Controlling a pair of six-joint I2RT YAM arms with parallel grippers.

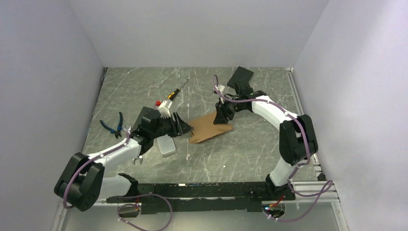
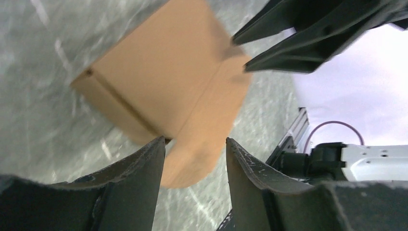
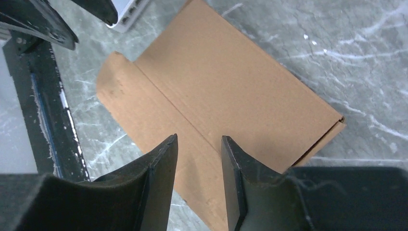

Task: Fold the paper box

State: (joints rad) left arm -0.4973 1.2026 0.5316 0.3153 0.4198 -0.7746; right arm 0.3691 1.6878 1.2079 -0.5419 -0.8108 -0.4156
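The tan-brown cardboard paper box (image 1: 210, 129) lies nearly flat on the grey marbled table (image 1: 250, 154), its rounded flap splayed out, between the left gripper (image 2: 195, 139) and right gripper (image 3: 198, 137), both parted and empty, so most folding seemingly remains.

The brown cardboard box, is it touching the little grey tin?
Apart. The top view shows bare table between the flat tan cardboard box and the small grey rectangular tin.

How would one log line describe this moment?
object: tan-brown cardboard box, flattened | left gripper: open, at its edge | right gripper: open, over it
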